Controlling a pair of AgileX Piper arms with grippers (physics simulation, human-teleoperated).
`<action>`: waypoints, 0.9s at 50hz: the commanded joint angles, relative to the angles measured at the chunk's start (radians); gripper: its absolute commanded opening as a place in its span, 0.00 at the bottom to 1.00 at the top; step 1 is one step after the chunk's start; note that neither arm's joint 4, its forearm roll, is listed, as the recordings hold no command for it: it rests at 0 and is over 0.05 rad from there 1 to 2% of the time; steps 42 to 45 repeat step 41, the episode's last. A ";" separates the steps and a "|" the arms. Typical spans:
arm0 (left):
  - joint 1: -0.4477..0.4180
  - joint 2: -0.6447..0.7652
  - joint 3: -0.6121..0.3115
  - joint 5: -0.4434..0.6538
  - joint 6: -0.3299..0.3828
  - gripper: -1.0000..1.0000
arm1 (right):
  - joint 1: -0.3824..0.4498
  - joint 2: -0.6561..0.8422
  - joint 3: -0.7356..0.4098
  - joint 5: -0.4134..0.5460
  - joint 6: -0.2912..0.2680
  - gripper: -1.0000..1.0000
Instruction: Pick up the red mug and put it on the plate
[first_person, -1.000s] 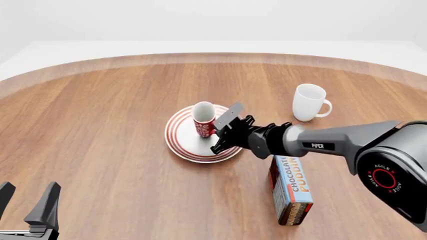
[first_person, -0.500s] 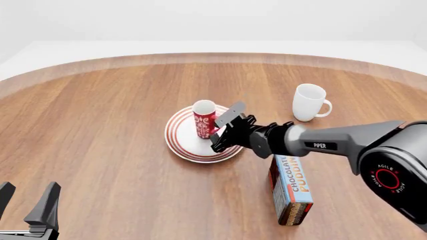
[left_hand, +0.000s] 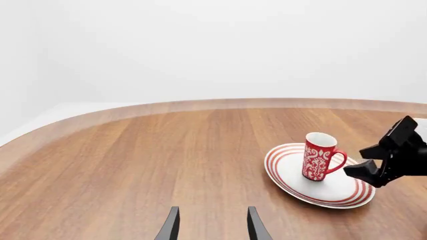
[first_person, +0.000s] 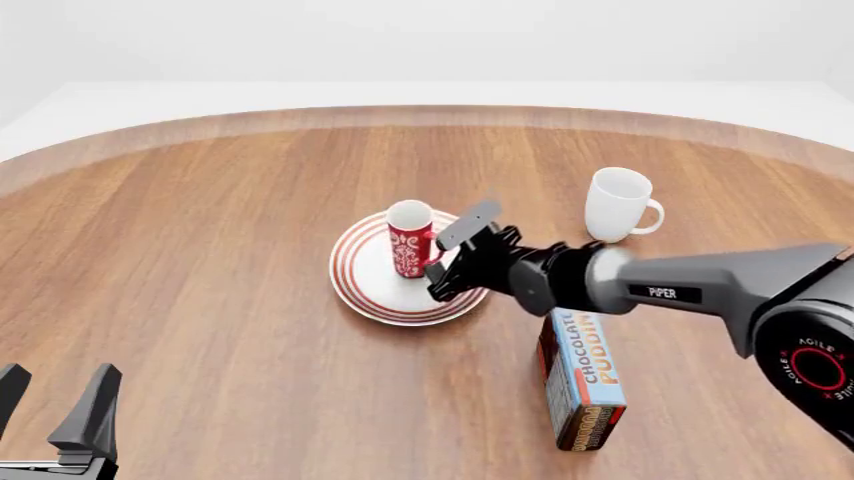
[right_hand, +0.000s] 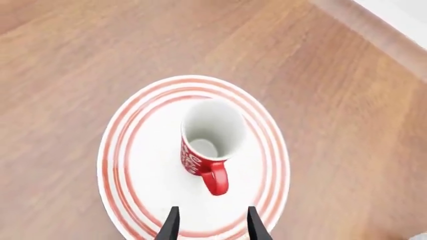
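Red mug (first_person: 410, 240) upright on plate (first_person: 367, 290), right claw (first_person: 457, 255) spread just beside, plate edge visible.

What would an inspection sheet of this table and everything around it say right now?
Surface: round wooden table, bare wood around the items.
Job's things: red mug stands upright on the plate, handle toward the right gripper.
Clutter: white mug upright, pudding box lying flat, both off the plate.
Grippers: right gripper open beside the red mug, not touching it; left gripper open at the near edge, empty.
Cables: nothing seen.
Surroundings: plain white backdrop, nothing seen.
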 joint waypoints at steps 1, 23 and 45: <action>0.000 0.000 0.000 0.000 0.000 1.00 | 0.002 -0.079 0.045 0.015 0.013 1.00; 0.000 0.000 0.000 0.000 0.000 1.00 | 0.000 -0.284 0.176 0.043 0.007 1.00; 0.000 0.000 0.000 0.000 0.000 1.00 | -0.018 -0.466 0.282 0.067 0.001 1.00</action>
